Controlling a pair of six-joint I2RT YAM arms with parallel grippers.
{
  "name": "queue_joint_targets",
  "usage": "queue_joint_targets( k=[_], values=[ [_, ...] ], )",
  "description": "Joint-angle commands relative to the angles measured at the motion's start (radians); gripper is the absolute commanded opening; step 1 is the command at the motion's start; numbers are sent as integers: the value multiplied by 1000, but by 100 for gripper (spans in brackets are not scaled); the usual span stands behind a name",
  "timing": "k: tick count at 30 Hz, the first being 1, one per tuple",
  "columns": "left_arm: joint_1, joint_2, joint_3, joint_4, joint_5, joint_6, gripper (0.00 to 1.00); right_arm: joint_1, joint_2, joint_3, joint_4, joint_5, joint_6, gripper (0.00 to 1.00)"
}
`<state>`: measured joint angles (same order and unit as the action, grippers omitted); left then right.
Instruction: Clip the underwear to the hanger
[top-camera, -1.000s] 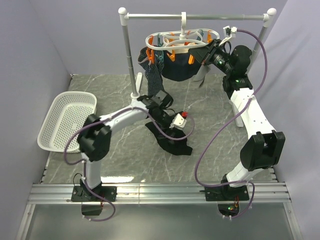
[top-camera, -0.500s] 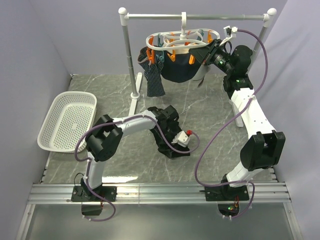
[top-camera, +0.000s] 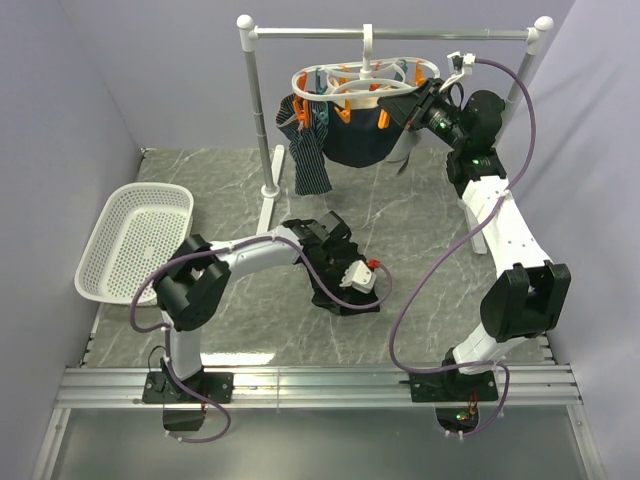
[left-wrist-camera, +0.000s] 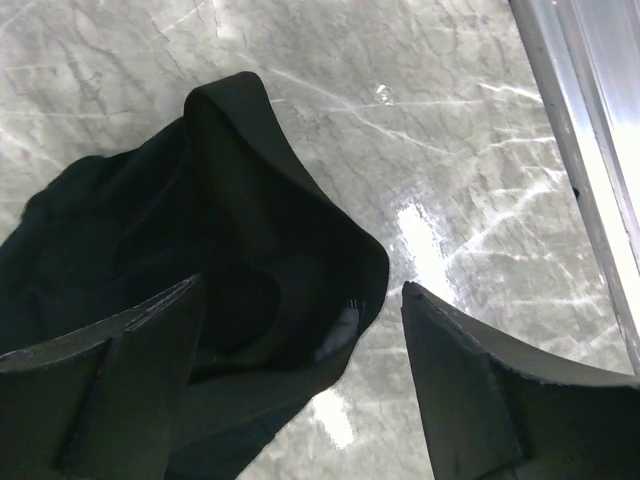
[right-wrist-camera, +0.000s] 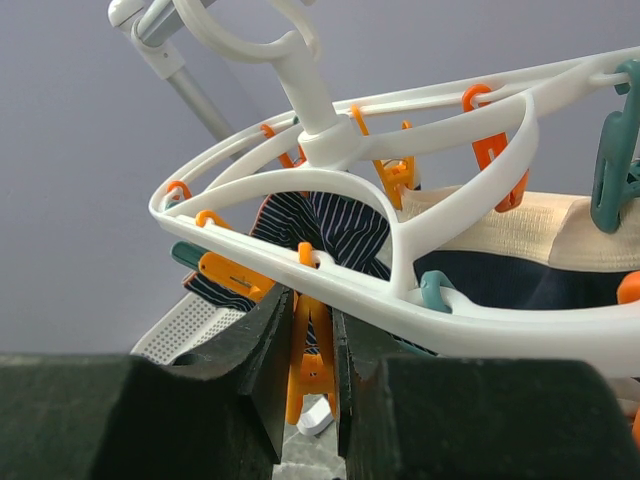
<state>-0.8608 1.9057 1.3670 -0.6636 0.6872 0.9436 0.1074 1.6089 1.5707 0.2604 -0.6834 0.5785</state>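
Our left end effector (left-wrist-camera: 302, 300), fingers apart, straddles a raised fold of the underwear (left-wrist-camera: 230, 200), which lies crumpled on the counter (top-camera: 420, 220) just beneath. Our right end effector (right-wrist-camera: 312, 312) pinches an orange peg (right-wrist-camera: 312, 360) on the far hanger (right-wrist-camera: 325, 140).

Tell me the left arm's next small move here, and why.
Probably lower the left gripper and close on the underwear: its jaws stand open astride a raised fold, while the right gripper pinches an orange peg on the hanger.
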Motion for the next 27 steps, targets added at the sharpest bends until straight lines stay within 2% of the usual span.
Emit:
queue_joint_targets(
  k=[1,7,9,11,13,14,18,20,27],
  values=[
    [5,-82,-20,12,-5,21,84,-5,-6,35,-15,-50,-12,0],
    [3,-51,24,-109,20,90,65,-5,-4,34,-9,-45,-6,0],
    [0,-33,32,-123,9,87,65,-5,-4,34,-9,-45,-9,0],
    [-6,-22,37,-128,-9,81,71,-5,-7,34,-7,-48,-9,0],
    [-15,-14,41,-155,-18,113,70,-5,-7,37,-15,-48,-14,0],
    [-15,-13,41,-168,-17,125,64,-5,-7,37,-15,-45,-17,0],
    [-20,-33,14,-150,-20,126,55,-5,-3,40,-18,-47,-16,0],
    [-30,-42,-9,-125,-34,112,45,-5,-3,40,-15,-45,-12,0],
    [-52,-60,-83,-30,-87,116,47,-6,-1,45,-21,-50,-14,0]
  ],
)
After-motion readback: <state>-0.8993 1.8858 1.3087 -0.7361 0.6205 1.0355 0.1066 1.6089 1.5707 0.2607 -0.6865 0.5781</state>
